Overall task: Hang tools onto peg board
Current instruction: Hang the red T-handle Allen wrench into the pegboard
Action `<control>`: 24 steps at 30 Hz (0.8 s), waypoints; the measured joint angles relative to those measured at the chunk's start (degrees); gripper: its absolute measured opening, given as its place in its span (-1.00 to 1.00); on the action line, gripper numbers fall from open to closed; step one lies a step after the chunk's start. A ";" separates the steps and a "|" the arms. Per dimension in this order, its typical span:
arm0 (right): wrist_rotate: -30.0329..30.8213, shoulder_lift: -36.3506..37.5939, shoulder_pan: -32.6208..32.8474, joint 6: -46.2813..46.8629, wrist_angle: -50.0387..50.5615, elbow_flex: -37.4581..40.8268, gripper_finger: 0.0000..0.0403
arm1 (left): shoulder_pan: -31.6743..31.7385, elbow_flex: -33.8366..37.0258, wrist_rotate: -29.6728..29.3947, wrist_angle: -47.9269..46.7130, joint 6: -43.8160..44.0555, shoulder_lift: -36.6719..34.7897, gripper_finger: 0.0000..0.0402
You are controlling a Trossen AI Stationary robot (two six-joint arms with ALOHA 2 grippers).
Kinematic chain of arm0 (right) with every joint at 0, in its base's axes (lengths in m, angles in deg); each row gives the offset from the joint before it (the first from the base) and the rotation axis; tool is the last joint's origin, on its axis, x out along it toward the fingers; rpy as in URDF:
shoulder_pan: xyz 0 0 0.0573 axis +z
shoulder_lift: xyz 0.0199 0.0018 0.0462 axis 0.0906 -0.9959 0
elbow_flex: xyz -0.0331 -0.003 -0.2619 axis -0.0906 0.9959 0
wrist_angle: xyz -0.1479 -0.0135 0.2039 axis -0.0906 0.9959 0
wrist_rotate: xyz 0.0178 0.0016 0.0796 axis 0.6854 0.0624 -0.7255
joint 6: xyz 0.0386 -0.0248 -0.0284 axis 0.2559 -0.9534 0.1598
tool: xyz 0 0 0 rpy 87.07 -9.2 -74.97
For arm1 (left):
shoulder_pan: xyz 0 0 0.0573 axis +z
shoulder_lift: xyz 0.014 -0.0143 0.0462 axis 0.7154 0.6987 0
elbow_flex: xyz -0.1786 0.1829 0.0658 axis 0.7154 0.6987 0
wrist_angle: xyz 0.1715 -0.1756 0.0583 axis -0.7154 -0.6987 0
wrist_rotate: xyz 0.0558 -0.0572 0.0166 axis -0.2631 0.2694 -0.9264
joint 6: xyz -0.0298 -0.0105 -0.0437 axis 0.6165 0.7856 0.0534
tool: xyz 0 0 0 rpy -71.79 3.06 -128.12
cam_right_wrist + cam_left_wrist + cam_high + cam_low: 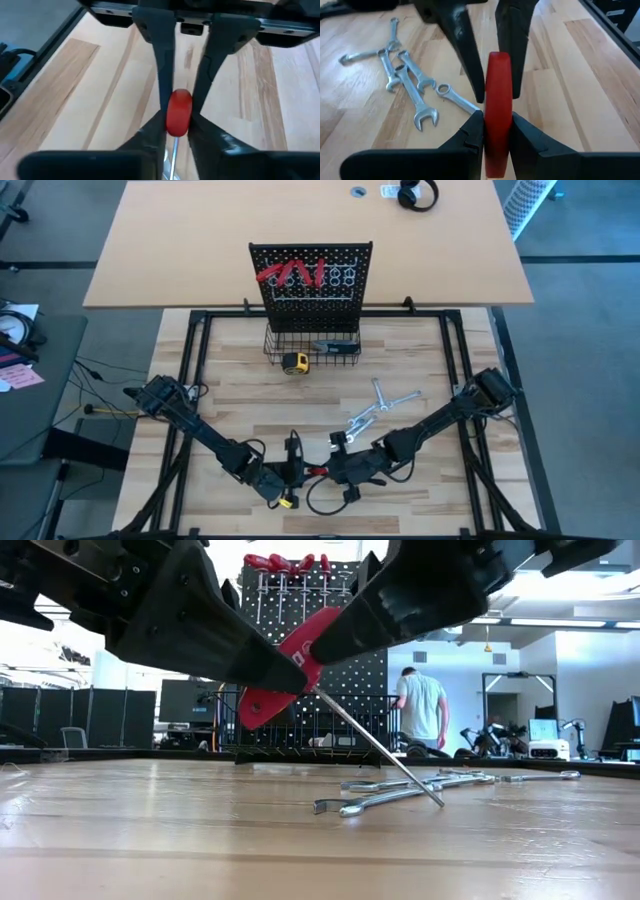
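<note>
I had both claws clamped on one red-handled tool with a thin metal shaft (300,665), left claw (497,125) and right claw (177,122), mid-handover above the tabletop (420,360); next, I judged, the left should release.

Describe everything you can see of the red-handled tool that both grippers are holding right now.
The red-handled tool has a smooth, glossy, plastic-looking red handle with a rounded end and a slim silver metal shaft. It hangs tilted above the wooden table, shaft slanting down so its tip sits at or just above the surface near the loose wrenches. The left gripper and the right gripper both clamp the handle from opposite sides. Nothing else touches it.
</note>
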 joint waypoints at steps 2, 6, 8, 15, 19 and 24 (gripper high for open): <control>0.12 0.00 0.00 -0.40 -0.46 0.17 -0.74 | 0.02 0.00 0.78 -0.13 0.56 0.00 -0.73; 3.29 0.00 0.78 -1.27 -1.11 0.18 -0.74 | -0.04 -0.02 1.60 -0.47 2.02 -0.04 -0.63; 5.04 0.00 1.34 -1.46 -1.17 0.18 -0.74 | -0.09 -0.07 1.89 -2.69 3.48 -0.13 -0.53; 8.48 0.11 2.05 -1.45 -0.10 0.15 -0.74 | -0.59 0.02 1.96 -8.36 8.23 -0.04 -0.22; 11.89 3.00 2.08 -0.56 -1.47 3.91 -0.74 | -1.89 0.00 -0.44 -10.86 9.20 -0.67 -0.19; 16.22 11.82 1.51 -0.84 -23.93 19.99 -0.74 | -4.77 0.01 -4.81 -14.87 11.56 -2.75 -0.18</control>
